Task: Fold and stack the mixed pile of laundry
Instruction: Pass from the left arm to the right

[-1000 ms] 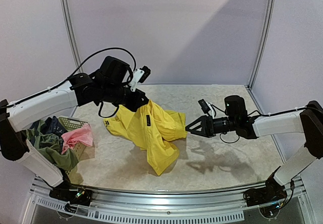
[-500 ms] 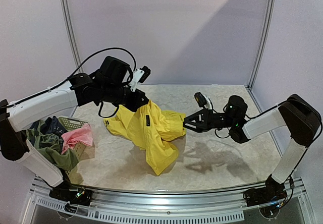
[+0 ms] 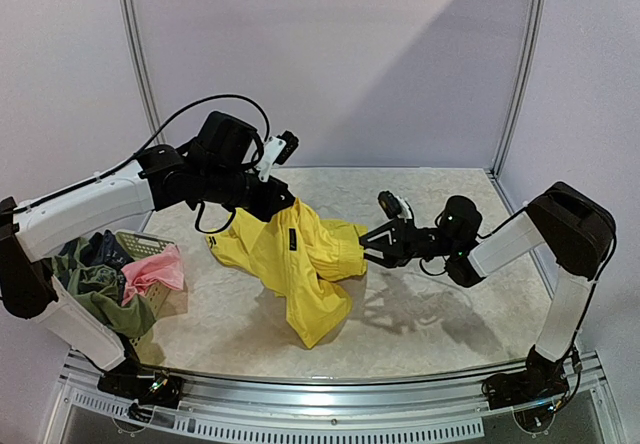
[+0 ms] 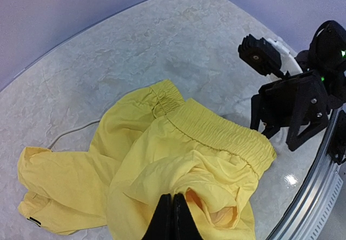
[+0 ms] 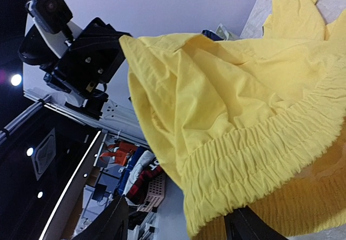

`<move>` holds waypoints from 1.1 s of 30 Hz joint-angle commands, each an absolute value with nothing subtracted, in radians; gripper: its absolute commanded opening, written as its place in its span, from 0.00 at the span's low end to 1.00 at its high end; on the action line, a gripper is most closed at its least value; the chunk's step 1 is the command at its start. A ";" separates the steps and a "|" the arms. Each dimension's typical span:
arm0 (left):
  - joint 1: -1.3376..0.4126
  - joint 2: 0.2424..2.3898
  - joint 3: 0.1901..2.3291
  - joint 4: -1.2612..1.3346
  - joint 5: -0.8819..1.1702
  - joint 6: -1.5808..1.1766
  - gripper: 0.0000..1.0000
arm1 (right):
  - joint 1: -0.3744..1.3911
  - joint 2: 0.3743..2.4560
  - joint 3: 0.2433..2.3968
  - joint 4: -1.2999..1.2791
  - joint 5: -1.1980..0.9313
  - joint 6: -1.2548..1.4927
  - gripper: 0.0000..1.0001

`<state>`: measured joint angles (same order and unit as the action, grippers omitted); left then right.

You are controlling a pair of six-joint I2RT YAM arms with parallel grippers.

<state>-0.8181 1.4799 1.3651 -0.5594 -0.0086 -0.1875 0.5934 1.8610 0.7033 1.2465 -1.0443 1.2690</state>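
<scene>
The soft, floppy yellow shorts (image 3: pixel 300 264) hang mid-frame from the left gripper (image 3: pixel 283 207) pinching them, and their stretchy waistband (image 4: pixel 227 137) looks the best place to grab for the right gripper (image 3: pixel 364 247), spread wide just beside it.

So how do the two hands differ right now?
The left hand is shut, pinching the yellow shorts and holding part of them up; the right hand is open at their waistband. The left hand points downward, the right hand sideways. Both are at the same shorts.

No legible text, no readable labels
</scene>
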 commanded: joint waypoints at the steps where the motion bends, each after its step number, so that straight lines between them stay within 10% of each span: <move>1: -0.822 1.477 1.356 -0.542 -0.008 -0.188 0.00 | 0.601 1.839 0.742 1.059 -0.948 1.088 0.55; 11: -0.825 1.502 1.360 -0.542 0.008 -0.186 0.00 | 0.609 1.816 0.792 0.973 -0.915 1.036 0.01; 14: -0.830 1.507 1.359 -0.556 -0.030 -0.188 0.09 | 0.609 1.730 0.819 0.725 -0.853 0.928 0.00; 20: -0.905 1.506 1.338 -0.590 -0.174 -0.184 0.80 | 0.613 1.458 0.913 0.116 -0.416 0.534 0.00; 27: -0.975 1.483 1.253 -0.602 -0.234 -0.206 0.98 | 0.612 1.349 0.969 -0.065 -0.078 0.462 0.00; 33: -1.028 1.484 1.165 -0.604 -0.256 -0.254 0.95 | 0.611 1.376 1.011 -0.124 0.053 0.440 0.00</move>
<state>-0.9894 1.4925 1.2163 -0.5804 -0.2214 -0.2111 0.6086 1.3571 0.9798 -0.0265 -0.1089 0.4900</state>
